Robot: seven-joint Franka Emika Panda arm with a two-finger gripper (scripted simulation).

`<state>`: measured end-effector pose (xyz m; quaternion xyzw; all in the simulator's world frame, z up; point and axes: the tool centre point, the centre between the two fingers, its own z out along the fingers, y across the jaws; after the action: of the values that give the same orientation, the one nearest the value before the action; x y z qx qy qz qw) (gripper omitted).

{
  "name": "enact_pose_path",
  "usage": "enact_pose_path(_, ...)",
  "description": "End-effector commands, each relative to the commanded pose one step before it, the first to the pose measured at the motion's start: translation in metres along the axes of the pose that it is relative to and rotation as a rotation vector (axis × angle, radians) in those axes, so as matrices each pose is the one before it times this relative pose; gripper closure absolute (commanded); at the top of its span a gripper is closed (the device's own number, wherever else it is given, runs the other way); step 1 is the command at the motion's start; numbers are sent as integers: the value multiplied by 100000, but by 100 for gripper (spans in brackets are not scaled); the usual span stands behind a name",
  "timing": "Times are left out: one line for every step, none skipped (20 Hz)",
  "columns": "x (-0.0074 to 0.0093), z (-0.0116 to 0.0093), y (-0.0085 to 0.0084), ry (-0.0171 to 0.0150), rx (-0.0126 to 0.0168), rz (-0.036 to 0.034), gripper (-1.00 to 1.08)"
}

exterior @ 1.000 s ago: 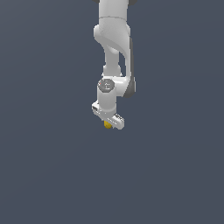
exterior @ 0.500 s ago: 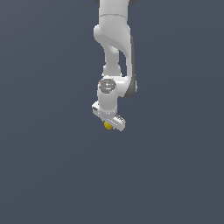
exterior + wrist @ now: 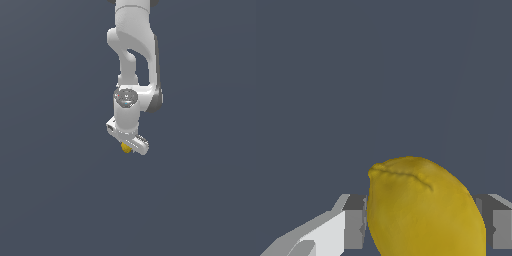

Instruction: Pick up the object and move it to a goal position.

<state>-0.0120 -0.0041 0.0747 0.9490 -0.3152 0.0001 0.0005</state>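
The white arm point(image 3: 132, 60) hangs down from the top of the exterior view against a plain dark grey-blue background, its gripper point(image 3: 127, 147) pointing down near the middle of the scene. The object point(image 3: 126, 147), a small yellow roundish lump, sits just beneath the gripper body. In the wrist view the object point(image 3: 423, 210) fills the space between the two fingers point(image 3: 353, 222), which press on it from both sides, holding it.
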Motion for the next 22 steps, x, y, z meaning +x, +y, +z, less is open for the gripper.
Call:
enact_pose_path(968, -1292, -1334, 91, 19, 12, 108)
enact_pose_path(395, -502, -546, 0, 0, 0, 108)
enact_pose_path(386, -488, -532, 0, 0, 0, 108)
enact_pose_path(377, -475, -519, 0, 0, 0, 108)
enact_pose_path(369, -462, -507, 0, 0, 0, 108)
enact_pose_path(361, -449, -495, 0, 0, 0, 108)
enact_pose_path(353, -437, -483, 0, 0, 0, 108)
enact_pose_path(345, -425, -472, 0, 0, 0, 108)
enact_pose_path(337, -414, -461, 0, 0, 0, 108)
enact_pose_path(330, -403, -450, 0, 0, 0, 108)
enact_pose_path(323, -392, -440, 0, 0, 0, 108)
enact_pose_path(315, -381, -429, 0, 0, 0, 108)
enact_pose_path(308, -371, -419, 0, 0, 0, 108)
enact_pose_path(302, -360, -409, 0, 0, 0, 108)
enact_pose_path(295, -350, -399, 0, 0, 0, 108)
enact_pose_path(288, -340, -389, 0, 0, 0, 108)
enact_pose_path(281, -331, -379, 0, 0, 0, 108)
enact_pose_path(296, -286, -355, -64, 1, 26, 108)
enact_pose_path(268, -311, -360, 0, 0, 0, 108)
enact_pose_path(262, -302, -350, 0, 0, 0, 108)
enact_pose_path(253, -290, -338, 0, 0, 0, 108)
enact_pose_path(236, -268, -315, 0, 0, 0, 108)
